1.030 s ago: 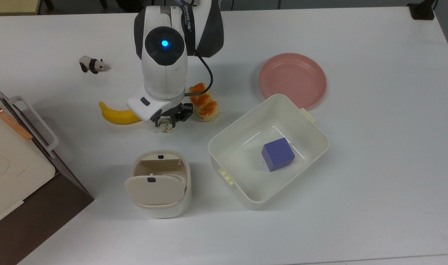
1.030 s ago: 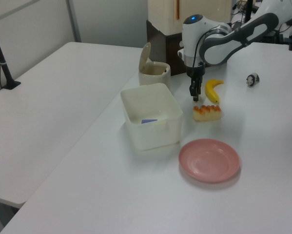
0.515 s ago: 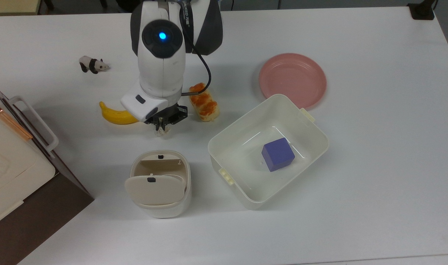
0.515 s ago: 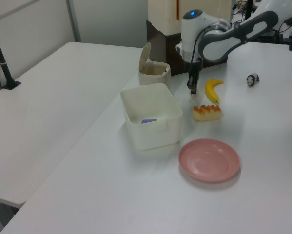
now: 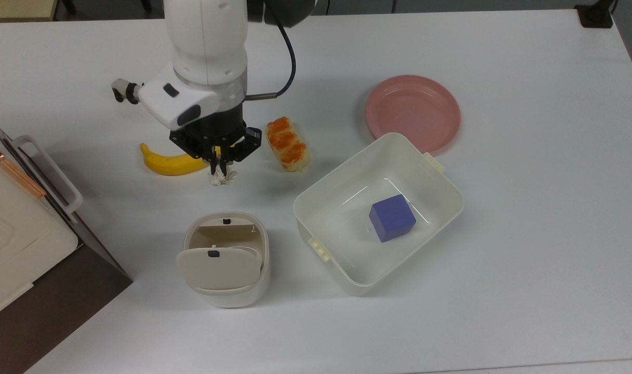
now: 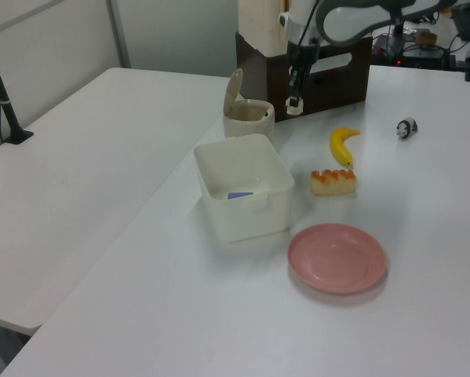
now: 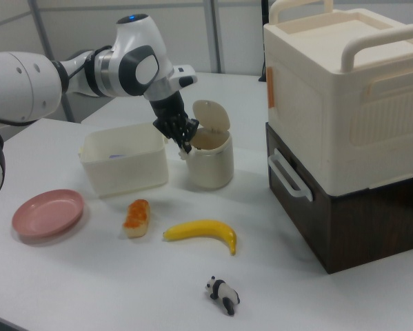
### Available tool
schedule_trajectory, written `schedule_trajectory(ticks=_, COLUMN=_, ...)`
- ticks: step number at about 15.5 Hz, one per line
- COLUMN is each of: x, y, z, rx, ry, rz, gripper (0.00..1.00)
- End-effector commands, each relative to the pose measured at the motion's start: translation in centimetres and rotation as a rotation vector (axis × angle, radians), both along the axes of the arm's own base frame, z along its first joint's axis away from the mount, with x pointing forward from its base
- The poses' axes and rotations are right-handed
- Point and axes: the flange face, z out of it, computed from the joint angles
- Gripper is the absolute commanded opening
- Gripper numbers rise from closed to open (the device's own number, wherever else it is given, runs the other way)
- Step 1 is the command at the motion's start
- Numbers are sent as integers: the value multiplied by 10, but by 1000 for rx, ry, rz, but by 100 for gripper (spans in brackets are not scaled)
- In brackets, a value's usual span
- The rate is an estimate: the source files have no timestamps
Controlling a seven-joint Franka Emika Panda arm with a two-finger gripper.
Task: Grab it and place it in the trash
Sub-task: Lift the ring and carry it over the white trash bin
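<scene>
The paper ball [image 5: 221, 177] is pinched between my fingertips, hanging just under them, and it has left the table: a second ago I was down at the surface beside the banana [image 5: 170, 163] with it, and now my gripper [image 5: 217, 169] has lifted high, as the left view shows it [image 6: 295, 103] well above the tabletop. So the grab is done and holding. The trash [image 5: 226, 259] stands ahead of my fingers and below them, its flap tipped open; in the right view my fingers [image 7: 184, 147] are near its rim [image 7: 207, 148]. The bread roll [image 5: 288, 144] lies off to one side, untouched. What remains, I judge, is carrying over the opening and letting go.
</scene>
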Motion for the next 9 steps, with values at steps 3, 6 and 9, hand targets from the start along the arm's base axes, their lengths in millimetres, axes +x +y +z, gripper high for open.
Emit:
schedule_trajectory(ticks=3, x=14, y=-1, z=26, rx=85, ry=-130, rz=-175, gripper=11)
schedule_trajectory(ticks=6, x=29, y=-4, z=36, rx=124, ry=-257, rz=-267, gripper=11)
schedule_trajectory(ticks=9, x=45, y=-2, z=26, rx=143, ry=-309, rz=-298, gripper=12)
